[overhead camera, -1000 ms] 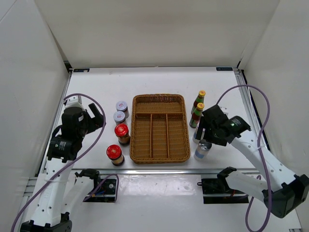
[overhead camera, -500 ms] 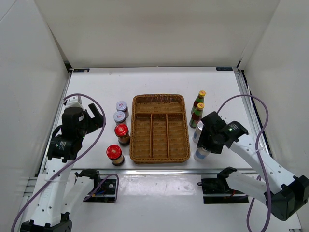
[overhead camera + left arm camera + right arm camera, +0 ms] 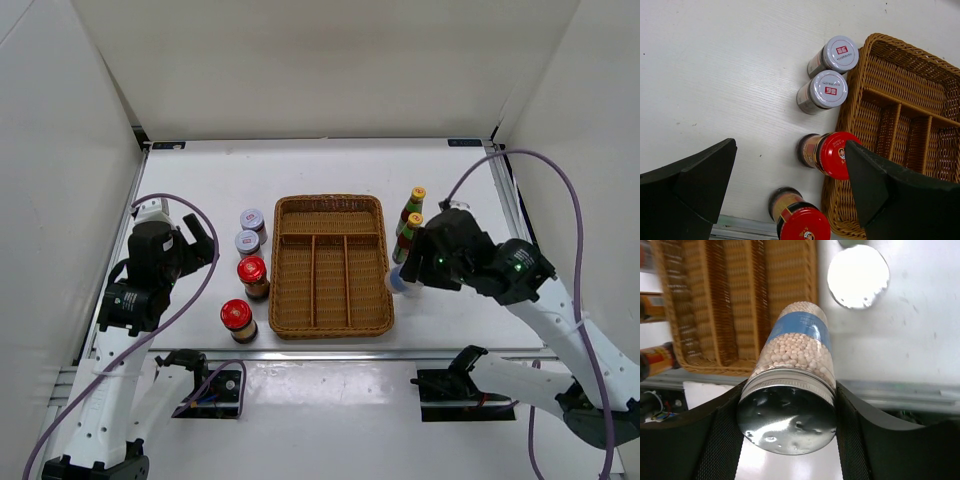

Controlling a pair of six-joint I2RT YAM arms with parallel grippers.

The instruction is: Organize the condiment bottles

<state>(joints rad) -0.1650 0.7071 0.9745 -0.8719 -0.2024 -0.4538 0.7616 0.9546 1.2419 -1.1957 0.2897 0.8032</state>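
Carried leftward since a moment ago, one silver-topped cylinder [image 3: 796,347] now sits just beside the wicker tray's [image 3: 332,199] right rim, pinched by the right gripper [image 3: 787,420]; the left gripper [image 3: 790,145] stays spread wide over the red-lidded jars [image 3: 836,155].

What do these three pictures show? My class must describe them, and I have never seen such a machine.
Two robot arms are bolted to a white table. One picture looks down from above; the other two come from a camera on each wrist. A wicker tray sits in the middle. Left of it stand two grey-lidded jars and two red-lidded jars; right of it, two green yellow-capped bottles. The left pincer hangs open above the jars, holding nothing. The right pincer grips a silver-topped cylinder of white beads beside the tray's right edge.
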